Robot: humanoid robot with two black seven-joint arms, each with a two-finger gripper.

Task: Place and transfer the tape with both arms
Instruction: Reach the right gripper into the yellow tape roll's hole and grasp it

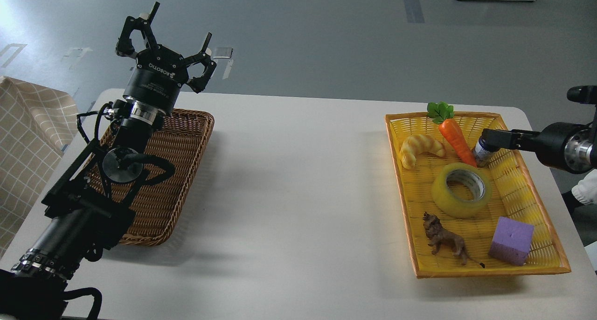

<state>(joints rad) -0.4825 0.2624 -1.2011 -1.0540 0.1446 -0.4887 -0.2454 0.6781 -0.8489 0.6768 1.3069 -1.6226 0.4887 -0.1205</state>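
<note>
The tape (444, 196), a wide yellow translucent roll with a grey-white core, lies flat in the middle of the yellow tray (489, 273) on the right of the table. My left gripper (183, 22) is open and empty, held high over the far end of the brown wicker basket (177, 170) on the left. My right gripper (487, 138) comes in from the right edge, above the tray's far right part, just behind the tape and next to a small jar. It is seen side-on and dark, so its fingers cannot be told apart.
The tray also holds a croissant (422, 148), a toy carrot (456, 138), a small dark-lidded jar (482, 156), a brown lion figure (445, 240) and a purple foam cube (511, 240). A checked cloth (28, 138) hangs at the left.
</note>
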